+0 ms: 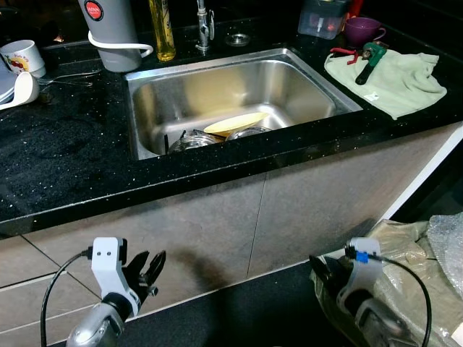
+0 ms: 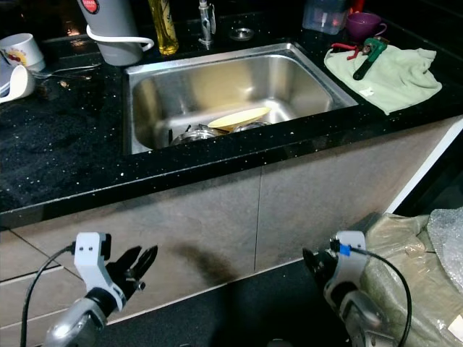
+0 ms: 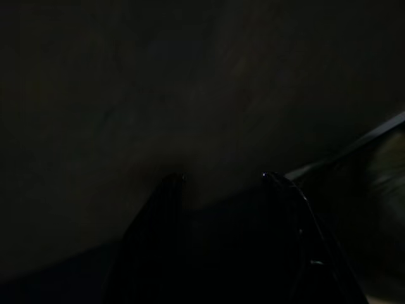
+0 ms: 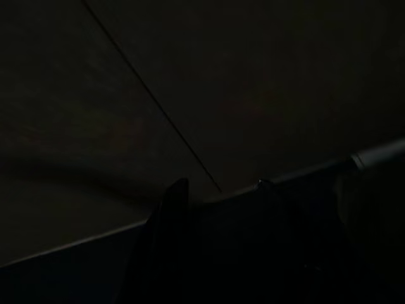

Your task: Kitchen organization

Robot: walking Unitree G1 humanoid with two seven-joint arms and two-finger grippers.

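A steel sink (image 1: 217, 90) is set into the black speckled counter (image 1: 65, 152). In it lie a yellow plate (image 1: 235, 121) and some metal dishes (image 1: 192, 141). On the right, a pale green cloth (image 1: 398, 83) carries a green-handled tool (image 1: 370, 58) and red pliers (image 1: 346, 52). My left gripper (image 1: 148, 267) hangs low in front of the cabinet, open and empty, its tips apart in the dark left wrist view (image 3: 221, 179). At the lower right my right gripper (image 1: 324, 273) is also low and open, holding nothing.
Along the back stand a grey jug (image 1: 112, 32), a yellow bottle (image 1: 162, 29), the faucet (image 1: 204, 25), a purple cup (image 1: 362, 30) and a plastic container (image 1: 322, 18). A white mug and ladle sit far left. A plastic bag (image 1: 427, 253) lies on the floor at right.
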